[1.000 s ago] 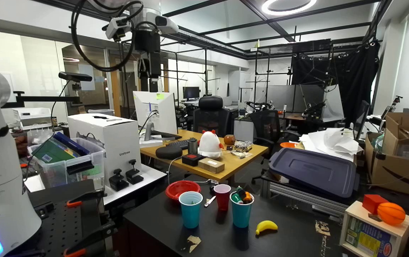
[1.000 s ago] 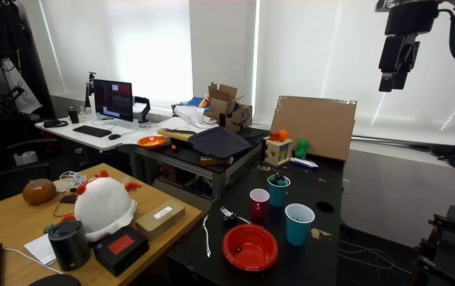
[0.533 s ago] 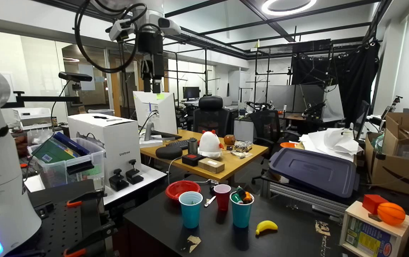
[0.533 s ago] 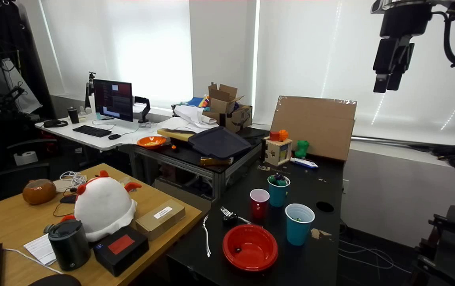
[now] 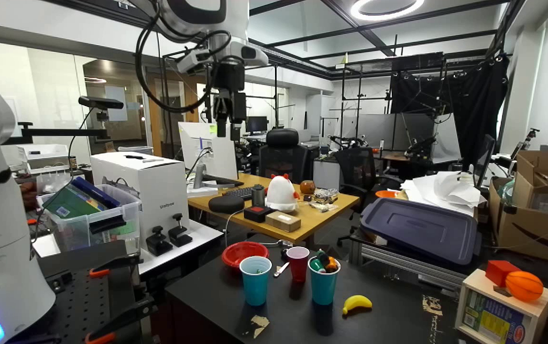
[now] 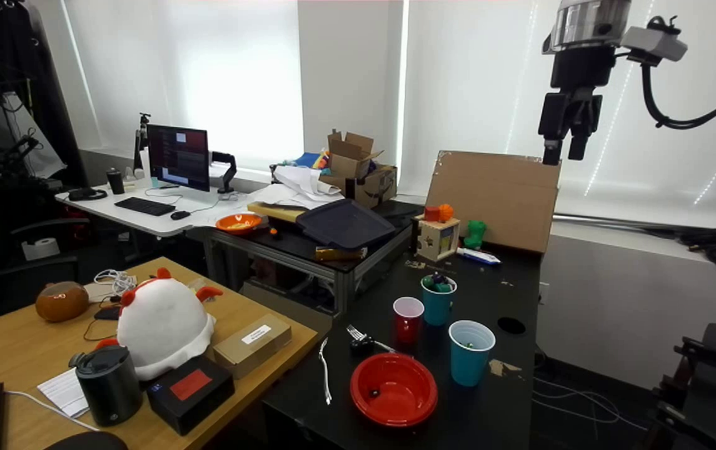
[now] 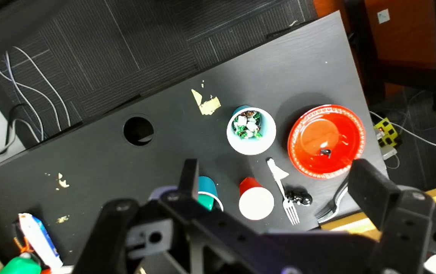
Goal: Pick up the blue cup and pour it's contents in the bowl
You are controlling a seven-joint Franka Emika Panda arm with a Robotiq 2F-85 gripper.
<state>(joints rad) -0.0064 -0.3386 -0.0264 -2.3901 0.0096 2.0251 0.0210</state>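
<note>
- The blue cup [image 6: 466,365] stands upright on the tabletop [image 7: 172,140], well below the fingers [image 7: 190,177]; in the wrist view it shows beyond their tips, inside the span between them.
- Down in it lie small white and green bits [image 7: 247,125], with bare wall above them.
- It looks to me like thin plastic: light even with that load, apt to buckle under a hard squeeze, smooth enough to slip. The flare toward the rim should help stop it sliding down through a grip.
- I'd take it a little under the rim, one finger against each side, with only a gentle pinch, leaving the lip clear for pouring.
- The fingers hang spread wide apart with nothing between them, so bringing them down around the cup seems the next job.
- The red bowl [image 7: 313,133] sits just beside the cup, not touching it, also below the fingers; a small dark object [image 7: 325,152] lies inside.
- Farther out, the small red cup [image 7: 256,201] and a fork [image 7: 287,202] show in the gap between the fingers, while the teal cup [image 7: 207,185] is partly hidden behind one of them; a careless descent might knock it.
</note>
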